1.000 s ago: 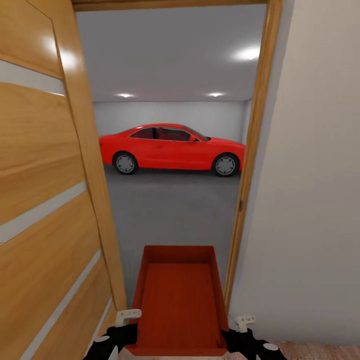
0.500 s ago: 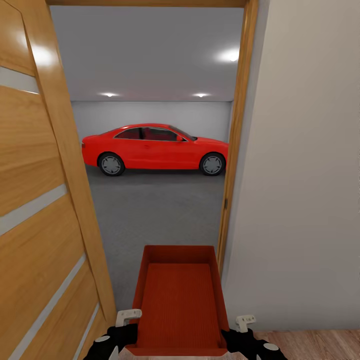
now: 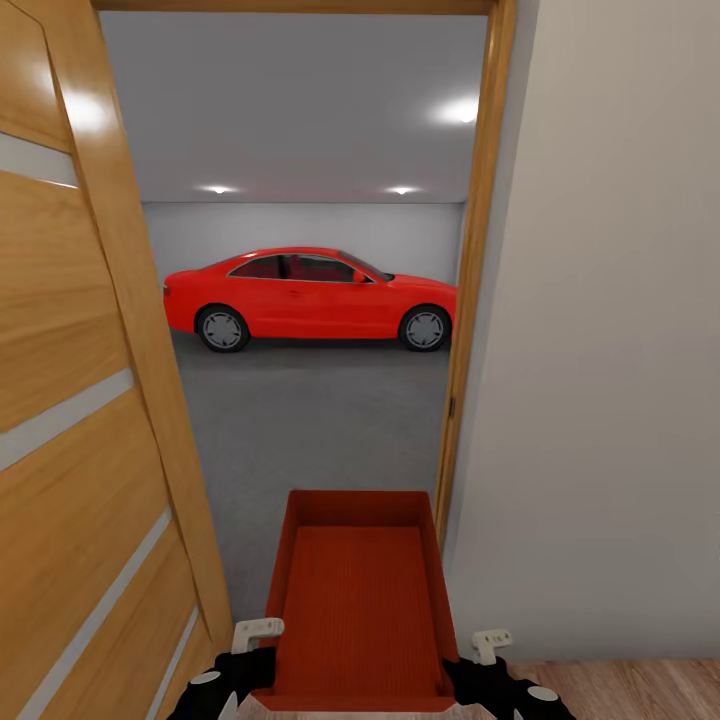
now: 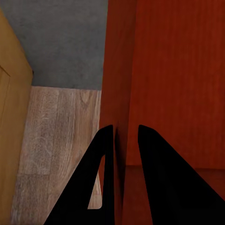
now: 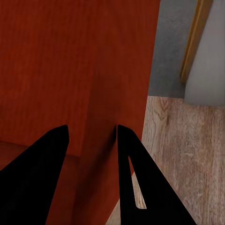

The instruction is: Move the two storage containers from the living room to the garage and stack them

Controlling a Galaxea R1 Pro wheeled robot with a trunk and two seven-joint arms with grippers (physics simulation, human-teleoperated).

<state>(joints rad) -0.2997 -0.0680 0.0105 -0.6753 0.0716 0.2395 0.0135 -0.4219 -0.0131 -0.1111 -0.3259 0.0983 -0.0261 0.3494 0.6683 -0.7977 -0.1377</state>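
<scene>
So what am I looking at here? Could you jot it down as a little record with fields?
Place: doorway from a wood-floored room into a garage
Carried: orange-red box, open-topped and empty
Left gripper: clamped on the box's side wall
Right gripper: clamped on the opposite wall
Door: wooden, open, on the left
Ahead: grey floor, red car parked by the far wall

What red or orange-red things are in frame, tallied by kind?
Orange-red rectangular storage container: 1
Red coupe car: 1
Total: 2
</scene>
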